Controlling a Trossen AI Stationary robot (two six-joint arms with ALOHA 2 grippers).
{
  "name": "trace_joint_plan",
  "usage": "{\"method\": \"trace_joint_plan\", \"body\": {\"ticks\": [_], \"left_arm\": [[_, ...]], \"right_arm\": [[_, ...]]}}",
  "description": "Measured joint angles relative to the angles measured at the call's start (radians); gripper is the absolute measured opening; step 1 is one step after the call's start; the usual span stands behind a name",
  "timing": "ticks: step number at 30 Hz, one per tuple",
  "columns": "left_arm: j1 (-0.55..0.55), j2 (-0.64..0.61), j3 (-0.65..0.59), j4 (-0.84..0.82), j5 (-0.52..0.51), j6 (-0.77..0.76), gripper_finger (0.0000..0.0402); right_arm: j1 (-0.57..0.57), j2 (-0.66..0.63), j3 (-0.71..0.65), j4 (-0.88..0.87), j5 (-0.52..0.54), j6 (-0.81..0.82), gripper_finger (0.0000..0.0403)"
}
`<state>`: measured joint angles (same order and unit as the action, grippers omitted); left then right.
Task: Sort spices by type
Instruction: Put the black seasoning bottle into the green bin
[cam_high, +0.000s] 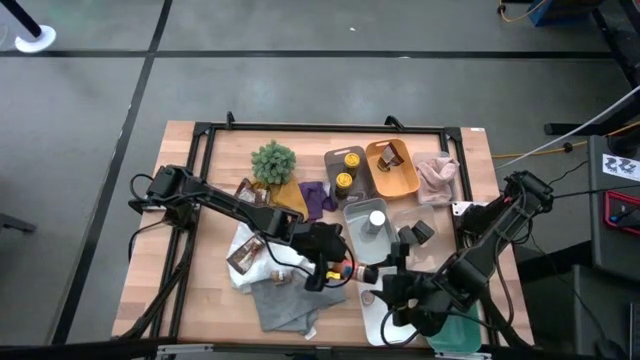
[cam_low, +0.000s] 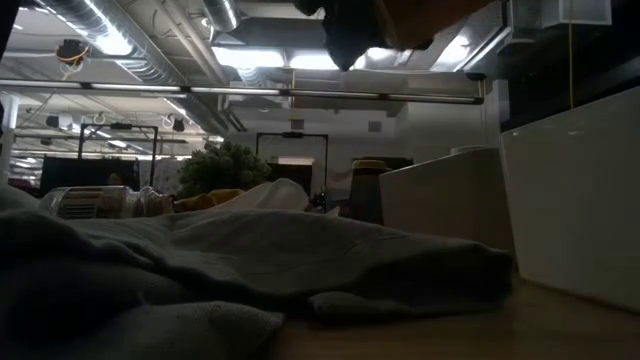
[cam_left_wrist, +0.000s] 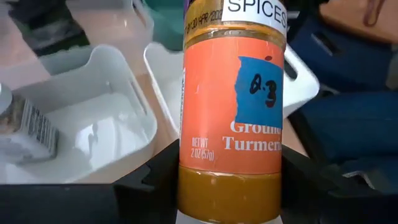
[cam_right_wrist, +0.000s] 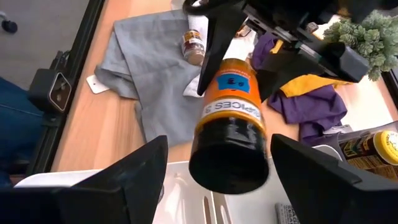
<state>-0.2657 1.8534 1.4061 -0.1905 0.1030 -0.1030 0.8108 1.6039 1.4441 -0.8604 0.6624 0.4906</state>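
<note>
An orange-labelled turmeric bottle (cam_left_wrist: 230, 106) with a black cap (cam_right_wrist: 230, 158) hangs over the middle of the table. My left gripper (cam_high: 333, 264) is shut on it. My right gripper (cam_right_wrist: 219, 149) comes from the near right, open. Its fingers stand on either side of the cap end, with a gap showing on both sides. Other spices are two yellow-topped tins (cam_high: 347, 168) in a brown tray, a white-capped jar (cam_high: 376, 220) in a grey tray, a brown packet (cam_high: 243, 256) and a small bottle (cam_right_wrist: 193, 47) lying at the edge of the grey cloth. My left gripper pinches the turmeric bottle's base end (cam_left_wrist: 227, 190) between its two fingers (cam_left_wrist: 146, 186), one on each side of the round body. The fingers come from the table's left, slanting downward, along the bottle. The bottle is lifted clear and tilted, its cap (cam_right_wrist: 231, 163) pointing away toward my right gripper.
A white tray (cam_high: 385, 322) lies at the near edge under my right arm. An orange tray (cam_high: 392, 168) holds a packet at the back. A green plant (cam_high: 272, 160), purple (cam_high: 318, 196), mustard, pink (cam_high: 437, 178) and grey (cam_high: 285, 302) cloths lie around the trays.
</note>
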Motion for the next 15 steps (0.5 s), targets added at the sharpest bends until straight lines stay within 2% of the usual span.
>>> {"method": "trace_joint_plan", "body": {"ticks": [15], "left_arm": [[0.0, 0.0, 0.0, 0.123, 0.018, -0.024, 0.0186]], "right_arm": [[0.0, 0.0, 0.0, -0.001, 0.053, -0.002, 0.0282]]}}
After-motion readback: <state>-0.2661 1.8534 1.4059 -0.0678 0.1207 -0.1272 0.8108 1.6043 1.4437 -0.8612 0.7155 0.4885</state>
